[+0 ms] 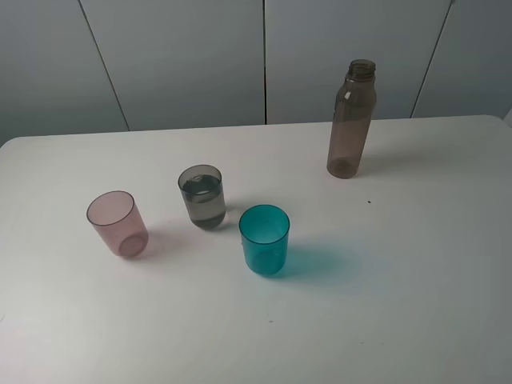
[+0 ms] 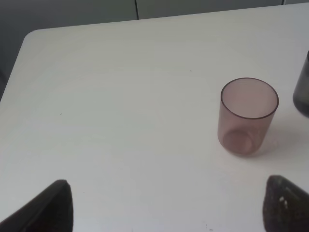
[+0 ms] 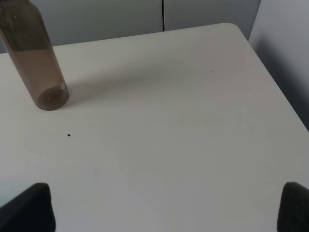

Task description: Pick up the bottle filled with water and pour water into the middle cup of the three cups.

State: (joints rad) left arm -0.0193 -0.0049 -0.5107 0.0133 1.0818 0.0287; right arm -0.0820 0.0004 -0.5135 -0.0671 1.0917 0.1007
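The smoky brown-grey bottle (image 1: 351, 120) stands upright and uncapped at the back right of the white table (image 1: 416, 304); it also shows in the right wrist view (image 3: 34, 53). The three cups stand in a row: the pink cup (image 1: 118, 223), the smoky grey middle cup (image 1: 202, 197) holding water, and the teal cup (image 1: 265, 239). The pink cup also shows in the left wrist view (image 2: 247, 116), with the grey cup's edge (image 2: 302, 92) beside it. My left gripper (image 2: 169, 208) is open and empty, short of the pink cup. My right gripper (image 3: 164, 208) is open and empty, apart from the bottle. Neither arm shows in the high view.
Grey wall panels (image 1: 264, 56) run behind the table's far edge. A small dark speck (image 1: 369, 202) lies on the table in front of the bottle. The table's rounded right corner (image 3: 236, 29) drops off to the floor.
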